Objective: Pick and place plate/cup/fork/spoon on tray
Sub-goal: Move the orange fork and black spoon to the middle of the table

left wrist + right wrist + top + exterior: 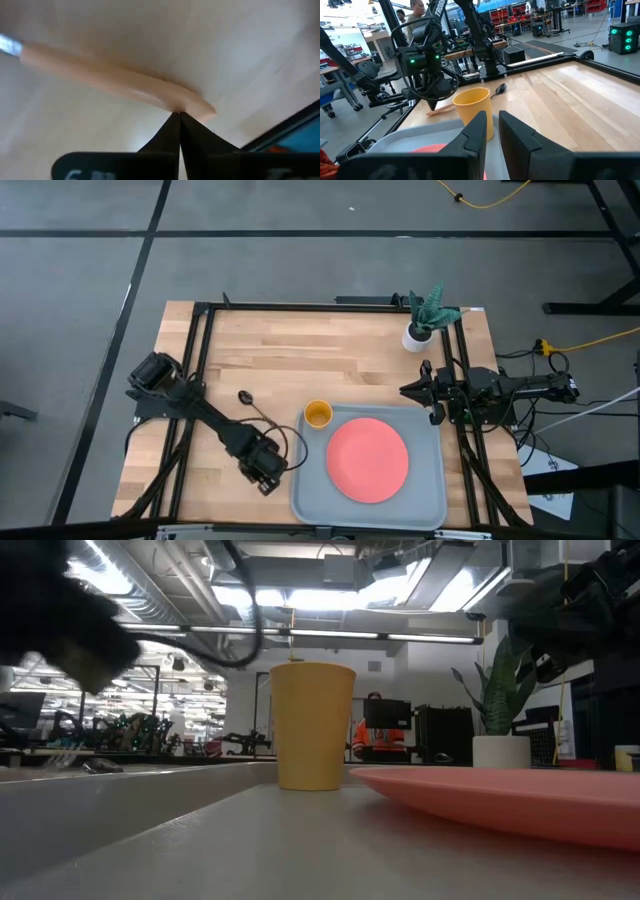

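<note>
The fork (115, 82) lies flat on the wooden tabletop (300, 350) just off the left edge of the tray (305, 495), its light orange handle ending just below the closed, empty fingers of the left gripper (179, 116). The grey tray sits at the tabletop's front edge, toward the right corner, carrying the coral-pink plate (367, 459) in its middle and the yellow-orange cup (318, 414) upright in its far left corner. The dark spoon (244, 396) rests on the bare wood beyond the left gripper, apart from the tray. The right gripper (411, 390) hangs over the tabletop's right edge beside the tray's far right corner, fingers (477, 131) slightly parted and holding nothing. A potted plant (424, 318) stands near the far right corner.
</note>
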